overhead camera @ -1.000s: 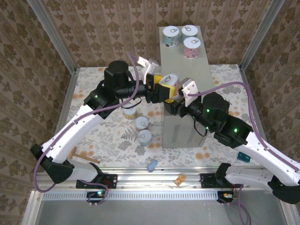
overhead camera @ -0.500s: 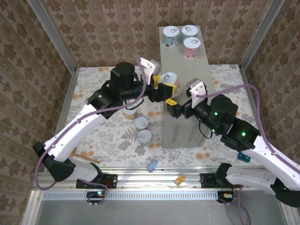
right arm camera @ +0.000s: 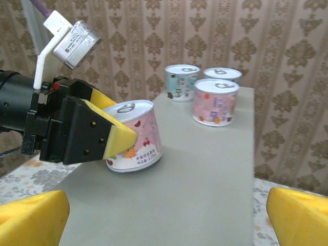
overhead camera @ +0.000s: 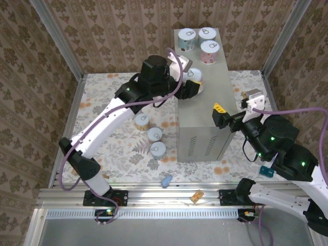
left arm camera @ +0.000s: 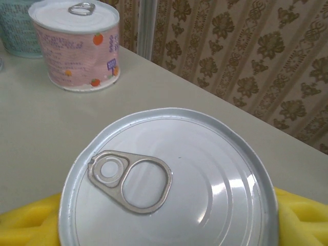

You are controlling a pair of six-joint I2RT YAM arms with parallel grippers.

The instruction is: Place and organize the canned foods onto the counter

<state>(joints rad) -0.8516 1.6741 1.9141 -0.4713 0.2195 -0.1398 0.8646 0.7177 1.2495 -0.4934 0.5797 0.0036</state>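
We can read no words or numbers. The pink can point(left arm camera: 77, 48) on the desk point(left arm camera: 169, 87) carries rows of tiny print, too small to make out; the nearest can point(right arm camera: 136, 138) has a label just as blurred.

The floral-patterned floor surface point(overhead camera: 118, 148) spreads below and to the left of the left gripper point(overhead camera: 191, 84). On it lies a small blue lump point(overhead camera: 166, 180), to the left of the right gripper point(overhead camera: 221, 119) and well nearer the camera. A tan block point(overhead camera: 197, 196) rests on the aluminium rail point(overhead camera: 154, 195), nearer still. A small teal block point(overhead camera: 265, 171) lies to the right of that gripper. Brown damask wallpaper point(overhead camera: 102, 31) rises beyond the left gripper.
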